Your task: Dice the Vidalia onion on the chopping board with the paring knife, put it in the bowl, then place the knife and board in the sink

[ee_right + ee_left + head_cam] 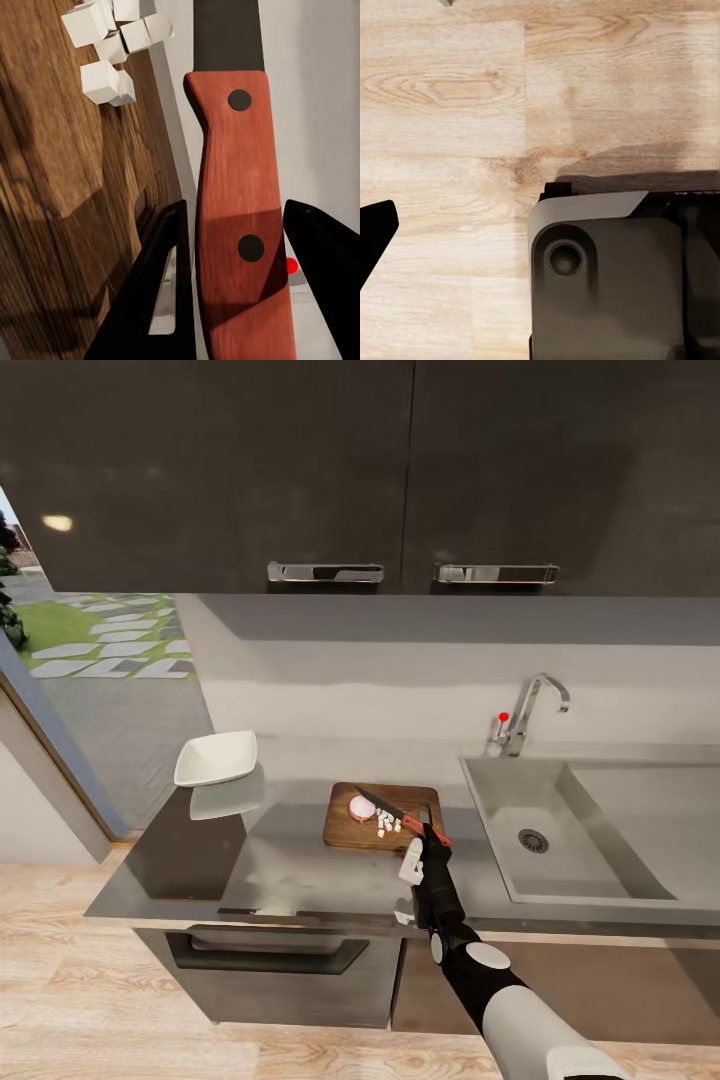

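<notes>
Right gripper point(232, 277) apparently clamping paring knife point(236, 187)

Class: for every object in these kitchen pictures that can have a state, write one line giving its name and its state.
Red-handled paring knife: gripped, blade over board.
Right gripper: shut on knife handle.
Dark brown wooden chopping board: flat on countertop, bearing onion.
Onion: partly diced; white cubes beside the remaining piece.
White squarish bowl: upright, empty.
Stainless-steel sink: empty, faucet not running.
Upper cabinet doors: closed.
</notes>
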### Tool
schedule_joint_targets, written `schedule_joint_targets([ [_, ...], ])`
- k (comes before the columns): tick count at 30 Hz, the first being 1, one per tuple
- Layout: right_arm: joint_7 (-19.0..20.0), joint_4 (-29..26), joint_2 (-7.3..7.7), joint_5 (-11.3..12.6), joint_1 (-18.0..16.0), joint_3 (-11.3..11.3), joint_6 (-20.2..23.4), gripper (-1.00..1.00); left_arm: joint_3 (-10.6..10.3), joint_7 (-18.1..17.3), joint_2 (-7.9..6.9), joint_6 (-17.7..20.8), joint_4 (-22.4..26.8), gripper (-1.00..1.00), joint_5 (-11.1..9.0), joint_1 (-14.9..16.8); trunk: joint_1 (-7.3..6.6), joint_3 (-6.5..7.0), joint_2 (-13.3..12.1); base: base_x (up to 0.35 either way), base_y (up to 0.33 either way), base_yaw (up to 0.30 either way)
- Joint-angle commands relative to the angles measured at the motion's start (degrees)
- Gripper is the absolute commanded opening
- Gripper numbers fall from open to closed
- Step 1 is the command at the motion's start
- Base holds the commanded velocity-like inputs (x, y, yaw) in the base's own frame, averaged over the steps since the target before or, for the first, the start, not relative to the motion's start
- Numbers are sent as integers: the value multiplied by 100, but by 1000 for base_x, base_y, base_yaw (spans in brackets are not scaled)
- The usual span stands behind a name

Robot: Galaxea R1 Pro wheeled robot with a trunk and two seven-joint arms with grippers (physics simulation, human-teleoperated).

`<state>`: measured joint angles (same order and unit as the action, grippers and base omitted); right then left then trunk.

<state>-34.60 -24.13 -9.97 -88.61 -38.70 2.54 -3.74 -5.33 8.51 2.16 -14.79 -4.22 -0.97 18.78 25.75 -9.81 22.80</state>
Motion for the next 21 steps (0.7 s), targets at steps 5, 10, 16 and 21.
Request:
schedule_joint_targets([
  [5,-12,11,-3,-20,-6,27,-39,-100,-47,27,3,-42,-27,100,-9,8,3,-11,12,0,0,0],
  [10,-12,74,-3,-23,-6,27,-39,-100,-47,27,3,-42,-27,100,-9,12,3,-11,12,0,0,0],
  [16,-12,92,-3,-161,-6,27,-39,-100,-47,27,3,-42,-27,100,-9,12,3,-11,12,0,0,0],
  [21,-12,93,-3,-182,-6,27,-39,-100,-47,27,3,-42,-27,100,-9,10,3,-11,12,0,0,0],
])
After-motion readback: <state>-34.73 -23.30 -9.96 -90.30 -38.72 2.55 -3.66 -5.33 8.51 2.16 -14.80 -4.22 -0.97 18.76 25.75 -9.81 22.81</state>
